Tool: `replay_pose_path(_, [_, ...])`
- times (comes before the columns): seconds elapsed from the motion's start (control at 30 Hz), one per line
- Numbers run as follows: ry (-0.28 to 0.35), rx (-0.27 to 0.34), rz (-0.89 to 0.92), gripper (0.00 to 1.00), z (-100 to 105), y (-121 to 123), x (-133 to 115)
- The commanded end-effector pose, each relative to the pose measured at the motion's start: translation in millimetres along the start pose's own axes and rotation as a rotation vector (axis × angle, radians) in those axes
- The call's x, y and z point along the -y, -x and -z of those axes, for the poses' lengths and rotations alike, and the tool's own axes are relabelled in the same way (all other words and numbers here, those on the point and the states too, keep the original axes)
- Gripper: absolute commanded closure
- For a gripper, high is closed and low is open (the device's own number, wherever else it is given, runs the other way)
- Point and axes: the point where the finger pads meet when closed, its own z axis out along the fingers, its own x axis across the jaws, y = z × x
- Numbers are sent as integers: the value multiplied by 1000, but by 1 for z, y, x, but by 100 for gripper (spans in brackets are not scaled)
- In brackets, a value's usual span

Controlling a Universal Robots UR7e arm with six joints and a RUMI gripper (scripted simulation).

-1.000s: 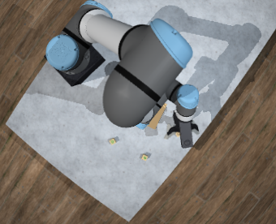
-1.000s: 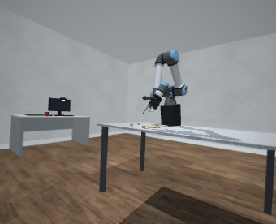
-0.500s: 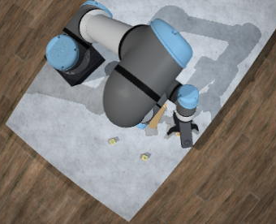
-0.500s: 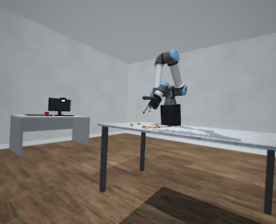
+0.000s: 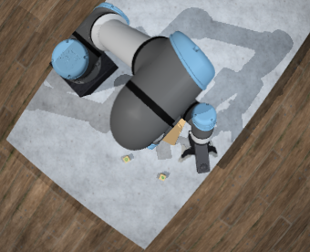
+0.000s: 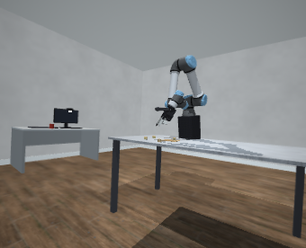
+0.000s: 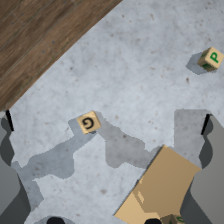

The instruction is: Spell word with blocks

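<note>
The gripper (image 7: 107, 150) hung wide open and empty above the surface (image 7: 150, 60) — the G block (image 7: 88, 123) lay just off-centre between its jaws, beside the tan mat (image 7: 160, 190).

tan square mat (image 7: 160, 187): lower corner cut off by the wrist view's bottom edge; mostly hidden under the arm in the top view
small wooden letter blocks (image 6: 146, 137): letters too small to read in the exterior view

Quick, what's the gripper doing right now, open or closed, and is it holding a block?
Gripper: open, holding nothing; it hangs above the table with the G block below, between its fingers.
</note>
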Motion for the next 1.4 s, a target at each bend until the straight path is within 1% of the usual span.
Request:
replay_pose_path(0.0, [7,3,-1,0,-17,-48,26])
replay_pose_path(0.2, [3,5,-1,0,-30,-109,52])
replay_pose_path(0.27, [3,5,-1,0,-30,-109,52])
replay_pose_path(0.4, [-4,5,1,0,-34,-138,63])
replay_pose_path(0.5, [-9,6,2,0,-35,-151,68])
replay_pose_path(0.63, [-11,6,2,0,-35,-156,70])
replay_pose_path(1.37, [-11,6,2,0,-35,-155,70])
